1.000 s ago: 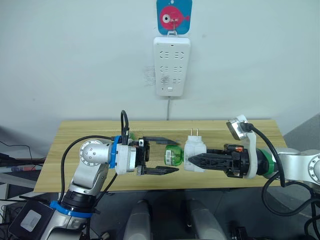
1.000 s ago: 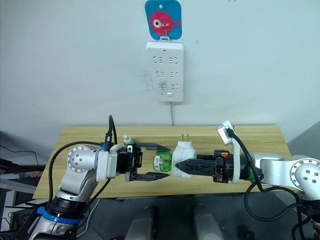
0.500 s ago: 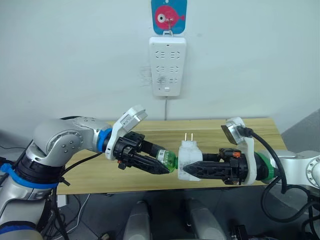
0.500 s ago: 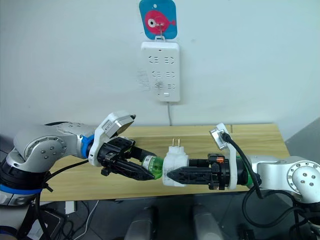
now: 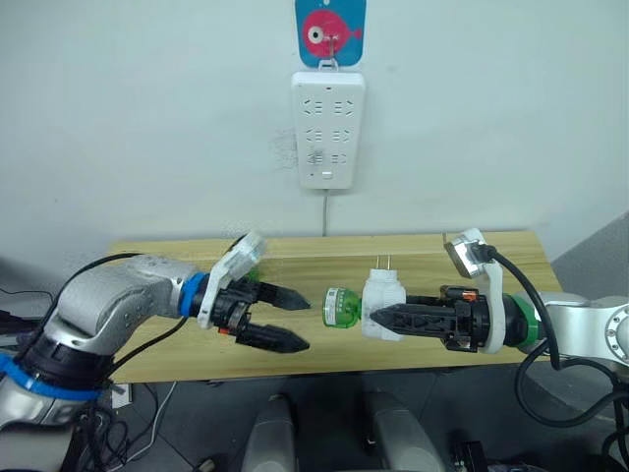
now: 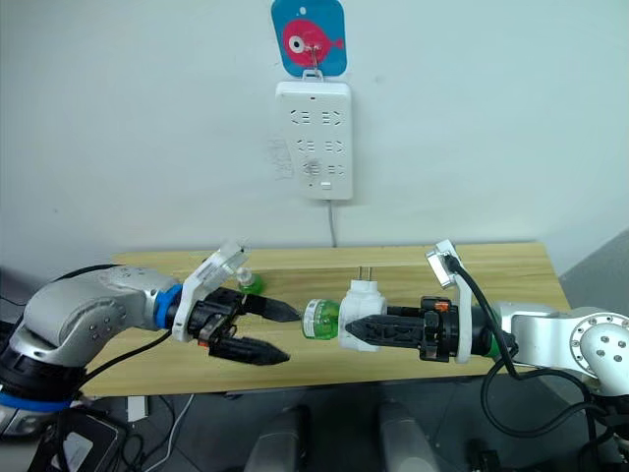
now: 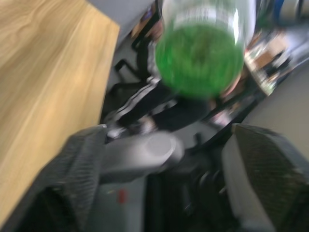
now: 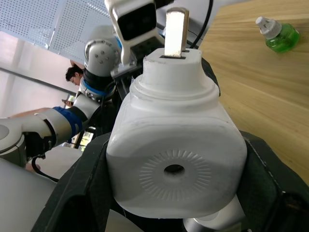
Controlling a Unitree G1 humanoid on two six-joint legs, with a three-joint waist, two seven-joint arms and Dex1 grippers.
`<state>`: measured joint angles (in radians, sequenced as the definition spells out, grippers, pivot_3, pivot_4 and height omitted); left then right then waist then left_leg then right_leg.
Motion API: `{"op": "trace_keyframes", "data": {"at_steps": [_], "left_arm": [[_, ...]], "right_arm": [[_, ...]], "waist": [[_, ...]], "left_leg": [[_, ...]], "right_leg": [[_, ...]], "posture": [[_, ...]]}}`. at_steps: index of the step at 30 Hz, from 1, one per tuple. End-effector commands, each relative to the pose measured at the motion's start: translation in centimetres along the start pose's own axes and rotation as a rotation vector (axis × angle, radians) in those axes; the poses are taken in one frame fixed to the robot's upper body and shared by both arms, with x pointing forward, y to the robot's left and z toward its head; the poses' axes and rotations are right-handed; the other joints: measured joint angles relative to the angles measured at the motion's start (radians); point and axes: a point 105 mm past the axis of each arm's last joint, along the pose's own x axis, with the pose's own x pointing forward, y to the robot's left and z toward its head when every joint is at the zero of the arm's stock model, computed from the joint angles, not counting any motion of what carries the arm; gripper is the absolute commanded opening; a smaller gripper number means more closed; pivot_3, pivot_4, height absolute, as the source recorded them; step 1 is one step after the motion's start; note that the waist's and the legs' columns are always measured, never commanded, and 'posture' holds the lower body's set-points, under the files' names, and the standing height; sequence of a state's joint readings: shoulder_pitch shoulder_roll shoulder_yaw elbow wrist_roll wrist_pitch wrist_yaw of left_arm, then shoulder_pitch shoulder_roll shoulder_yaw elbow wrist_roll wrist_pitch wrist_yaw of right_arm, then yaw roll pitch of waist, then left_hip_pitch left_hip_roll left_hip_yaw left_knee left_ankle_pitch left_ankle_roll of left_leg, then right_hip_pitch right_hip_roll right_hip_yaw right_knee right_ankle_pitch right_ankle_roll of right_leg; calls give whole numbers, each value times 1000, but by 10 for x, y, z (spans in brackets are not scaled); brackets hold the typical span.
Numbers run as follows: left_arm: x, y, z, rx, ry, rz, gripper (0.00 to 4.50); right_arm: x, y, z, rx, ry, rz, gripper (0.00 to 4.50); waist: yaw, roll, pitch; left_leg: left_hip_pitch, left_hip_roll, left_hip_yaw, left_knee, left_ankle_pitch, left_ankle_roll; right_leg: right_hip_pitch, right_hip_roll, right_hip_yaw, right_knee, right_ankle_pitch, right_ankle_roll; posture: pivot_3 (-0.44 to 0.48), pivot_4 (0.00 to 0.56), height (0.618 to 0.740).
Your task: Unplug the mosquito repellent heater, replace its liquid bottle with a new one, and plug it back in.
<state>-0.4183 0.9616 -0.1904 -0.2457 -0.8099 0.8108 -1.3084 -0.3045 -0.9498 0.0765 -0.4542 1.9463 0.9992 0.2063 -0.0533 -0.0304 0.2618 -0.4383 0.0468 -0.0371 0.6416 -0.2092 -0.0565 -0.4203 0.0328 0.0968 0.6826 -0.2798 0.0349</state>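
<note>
The right gripper (image 5: 377, 317) holds the mosquito repellent heater (image 5: 381, 304) above the near edge of the wooden surface (image 5: 177, 339), its black fingers (image 5: 413, 318) closed on the white body. The heater's two metal prongs (image 5: 383, 262) point level toward the wall. A green liquid bottle (image 5: 339, 306) projects sideways from the heater toward the robot's left, still seated in the unit. In the right wrist view the heater (image 8: 176, 154) sits between the two fingers, with one prong (image 8: 175, 32) jutting from its neck.

The left gripper (image 5: 288, 320) hangs just to the left of the green bottle, apart from it. Its fingers (image 5: 271, 340) are spread wide and hold nothing; both point side by side toward the bottle. In the left wrist view the bottle's green base (image 7: 200, 57) faces the gripper directly, blurred, in line with the gap between the fingers.

Farther back on the surface, behind the left wrist, a second green bottle (image 6: 249, 282) with a white cap rests on the wood; the right wrist view shows it (image 8: 277, 35) standing alone on bare wood.

On the wall beyond, a white power strip (image 5: 327, 128) hangs vertically from a blue card (image 5: 330, 30) bearing a pink fish. Its cord (image 5: 325, 211) drops to the surface's far edge. Nothing stands between the heater and the strip.
</note>
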Motion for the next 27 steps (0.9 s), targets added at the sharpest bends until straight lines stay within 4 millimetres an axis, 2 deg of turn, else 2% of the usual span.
{"op": "trace_keyframes", "data": {"at_steps": [1,4,7,10,14,21,24,27], "left_arm": [[-1,4,-8,254,30,46,4500],[5,15,3,563,-100,170,4500],[14,4,19,826,-253,176,4500],[19,-1,27,964,-319,178,4500],[28,-7,35,1050,-383,152,4500],[40,-9,45,1084,-423,134,4500],[40,-9,45,1065,-419,125,3965],[39,-12,49,1064,-424,118,3062]], "right_arm": [[-1,10,4,-29,-11,31,2998],[-1,9,4,-30,-11,29,2998],[-1,10,3,-29,-7,31,2998],[-1,9,4,-31,-4,32,2998],[0,9,5,-34,-4,33,2998],[1,9,6,-38,-5,34,2998],[2,10,6,-40,-7,34,2998],[1,10,7,-40,-9,33,2998]], "waist": [[2,0,0],[9,0,0],[21,0,0],[23,0,0],[23,0,0],[21,0,0],[21,0,0],[21,0,0]], "left_leg": [[0,0,0,0,0,0],[0,0,2,0,0,0],[-1,0,2,2,0,0],[-1,0,2,2,0,0],[-1,-1,2,3,0,0],[-1,-1,2,3,0,0],[-1,-1,2,3,0,0],[-1,-1,2,3,0,0]], "right_leg": [[0,0,0,0,0,0],[0,-2,1,0,0,0],[0,-3,1,-1,1,0],[0,-3,1,-1,1,1],[1,-2,1,-1,1,1],[1,-1,1,0,2,1],[1,-1,1,0,2,1],[1,0,1,0,2,1]], "posture": [[-27,241,740],[-27,239,740],[-27,236,740],[-28,233,740],[-28,233,740],[-37,229,740],[-37,229,740],[-38,230,740]]}}
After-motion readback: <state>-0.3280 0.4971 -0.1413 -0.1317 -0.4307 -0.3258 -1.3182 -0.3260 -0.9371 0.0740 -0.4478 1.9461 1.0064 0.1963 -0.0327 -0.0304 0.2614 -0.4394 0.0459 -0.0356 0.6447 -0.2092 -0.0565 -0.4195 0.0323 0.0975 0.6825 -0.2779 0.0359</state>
